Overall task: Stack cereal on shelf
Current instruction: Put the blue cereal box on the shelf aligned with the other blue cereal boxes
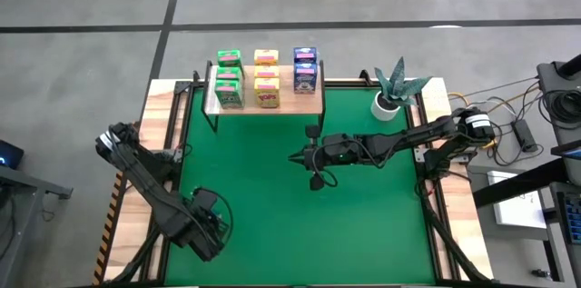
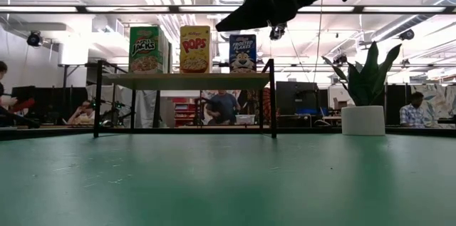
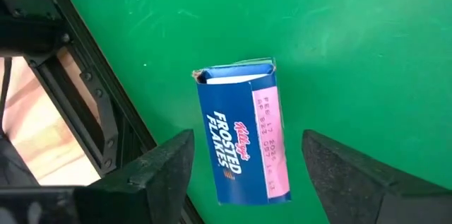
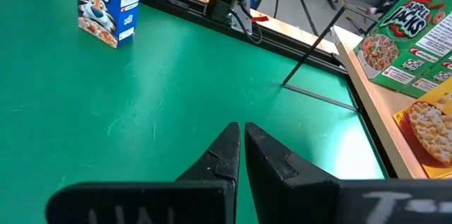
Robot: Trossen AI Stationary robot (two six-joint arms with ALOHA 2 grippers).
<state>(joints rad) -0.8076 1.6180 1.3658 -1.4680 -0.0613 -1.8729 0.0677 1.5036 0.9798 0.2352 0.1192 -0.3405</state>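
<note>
- Left gripper (image 3: 244, 164): near-left part of the green mat (image 1: 272, 224), by the wooden table edge (image 1: 150, 179); fingers apart on either side of a blue cereal box (image 3: 244, 136), not touching it. The box stands on the mat.
- Shelf (image 1: 263, 102): pale plank top on thin black legs, at the far edge; holds green, yellow and blue cardboard boxes in three columns.
- Right gripper (image 1: 311, 156): above mid-mat, fingers together, empty; open mat all around.
- Potted plant (image 1: 395, 93): white pot, far-right corner.
</note>
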